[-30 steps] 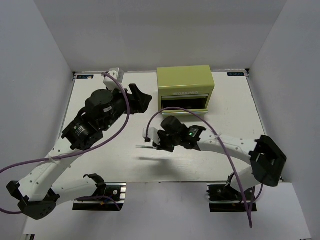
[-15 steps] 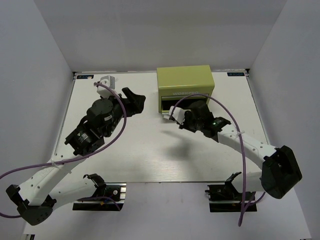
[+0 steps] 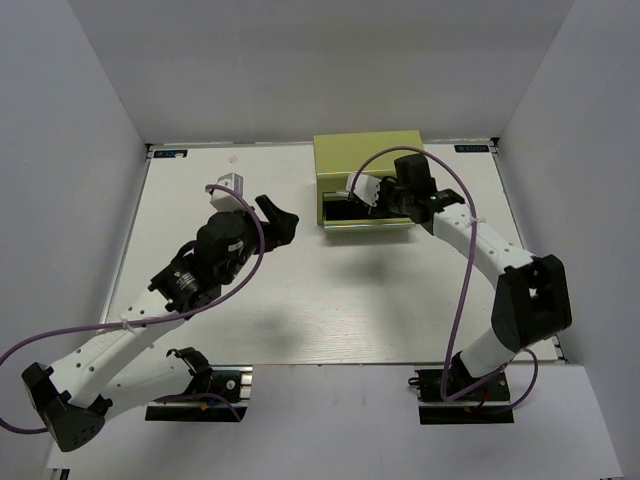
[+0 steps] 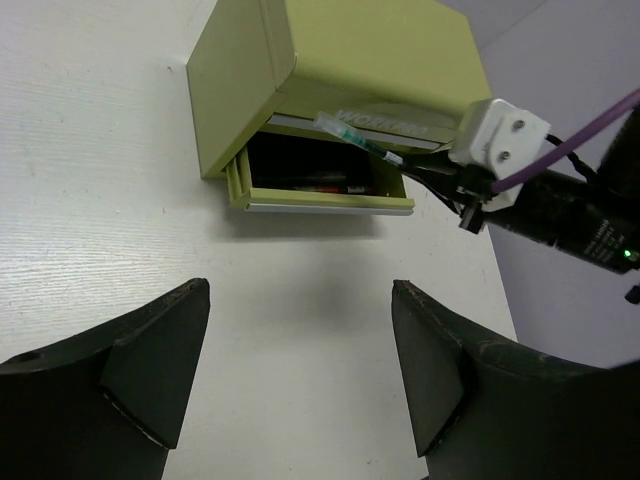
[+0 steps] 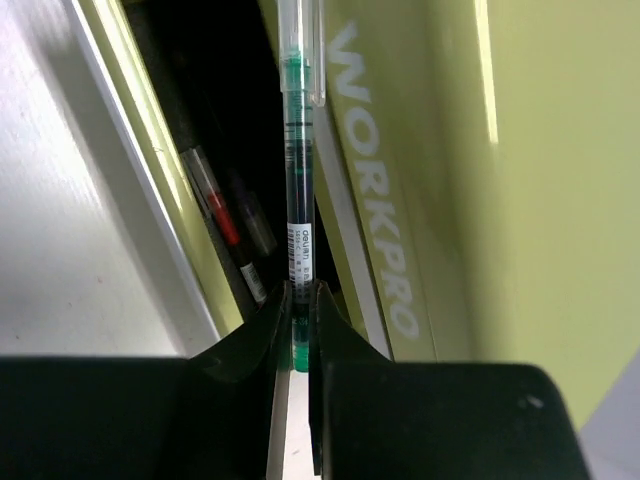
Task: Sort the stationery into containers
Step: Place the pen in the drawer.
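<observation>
While the cabinet (image 3: 370, 155) stands at the far edge of the table (image 3: 300, 310), right of the middle, the top view shows its lower drawer (image 3: 365, 224) pulled out toward the arms. The right gripper (image 3: 352, 192) hangs just over that drawer, close against the cabinet face; whether it grips anything cannot be told from up here. The left gripper (image 3: 277, 216) hovers over the table to the left of the cabinet, apart from it.

From the left wrist, the left gripper (image 4: 300, 370) stands wide, with nothing between its fingers (image 4: 150, 370) and the table below. Ahead, the drawer (image 4: 320, 205) is open with dark sticks (image 4: 325, 185) lying inside. The right gripper (image 4: 440, 178) holds a pen (image 4: 355, 137) slanting across the cabinet (image 4: 380, 50) front above the drawer.

From the right wrist, the right gripper (image 5: 300, 305) is pinched on the near end of the pen (image 5: 297, 200). Clear with a green core, the pen points away along the lettered cabinet (image 5: 400, 200) front, over the open drawer (image 5: 160, 190). Inside lies a red-white pen (image 5: 222, 225) beside a dark one (image 5: 252, 220).
</observation>
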Robot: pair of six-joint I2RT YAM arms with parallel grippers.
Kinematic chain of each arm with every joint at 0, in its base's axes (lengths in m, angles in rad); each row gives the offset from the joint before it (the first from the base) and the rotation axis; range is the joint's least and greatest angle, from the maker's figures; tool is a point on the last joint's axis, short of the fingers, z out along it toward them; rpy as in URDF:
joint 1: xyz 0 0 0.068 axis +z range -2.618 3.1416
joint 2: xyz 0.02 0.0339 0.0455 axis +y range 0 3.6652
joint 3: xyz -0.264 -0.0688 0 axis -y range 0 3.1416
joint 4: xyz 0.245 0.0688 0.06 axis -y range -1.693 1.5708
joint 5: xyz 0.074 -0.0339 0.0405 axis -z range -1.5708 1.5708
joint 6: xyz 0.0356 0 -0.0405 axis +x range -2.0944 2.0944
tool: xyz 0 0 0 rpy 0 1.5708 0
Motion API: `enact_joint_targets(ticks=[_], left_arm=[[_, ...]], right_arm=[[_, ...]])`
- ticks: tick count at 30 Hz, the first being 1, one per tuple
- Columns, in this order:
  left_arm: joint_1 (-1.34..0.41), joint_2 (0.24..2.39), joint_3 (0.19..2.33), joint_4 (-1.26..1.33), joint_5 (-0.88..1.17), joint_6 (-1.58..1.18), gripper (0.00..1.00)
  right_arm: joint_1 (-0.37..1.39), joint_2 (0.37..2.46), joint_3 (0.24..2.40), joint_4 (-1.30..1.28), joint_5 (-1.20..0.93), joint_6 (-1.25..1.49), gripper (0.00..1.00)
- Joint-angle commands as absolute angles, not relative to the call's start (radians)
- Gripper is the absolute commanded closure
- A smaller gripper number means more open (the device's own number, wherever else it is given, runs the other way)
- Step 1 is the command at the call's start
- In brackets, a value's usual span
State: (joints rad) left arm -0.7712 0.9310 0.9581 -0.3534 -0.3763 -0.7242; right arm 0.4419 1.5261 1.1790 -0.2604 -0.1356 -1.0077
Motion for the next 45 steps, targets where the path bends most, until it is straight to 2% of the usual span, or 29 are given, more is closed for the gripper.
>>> enact_joint_targets(ticks=[1, 5, 12, 18, 31, 38, 45], left_arm=[[-0.769, 0.899, 0.947, -0.334, -0.365, -0.753, 0.17], [-0.769, 0.887, 0.923, -0.334, -0.365, -0.776, 0.17], [-0.769, 0.868, 0.894, -0.334, -0.365, -0.785, 0.17], [-0.769, 0.877, 0.894, -0.334, -0.365, -0.785, 0.17], [-0.769, 0.927, 0.904, -0.316, -0.347, -0.776, 0.17], [-0.769, 0.927, 0.904, -0.316, -0.347, -0.776, 0.15], [-0.769, 0.927, 0.904, -0.316, -0.347, -0.776, 0.15]], right_arm=[[0.417, 1.600, 1.287, -0.351, -0.204, -1.132, 1.00], [0.403, 1.684, 1.380, -0.411, -0.233, -1.160, 1.00], [0.384, 1.758, 1.416, -0.431, -0.221, -1.170, 1.00], [0.357, 1.665, 1.313, -0.269, -0.294, -1.117, 1.00], [0.342, 1.709, 1.278, -0.313, -0.278, -1.158, 1.00], [0.345, 1.743, 1.296, -0.373, -0.268, -1.184, 0.76], [0.342, 1.738, 1.293, -0.374, -0.279, -1.173, 0.63]])
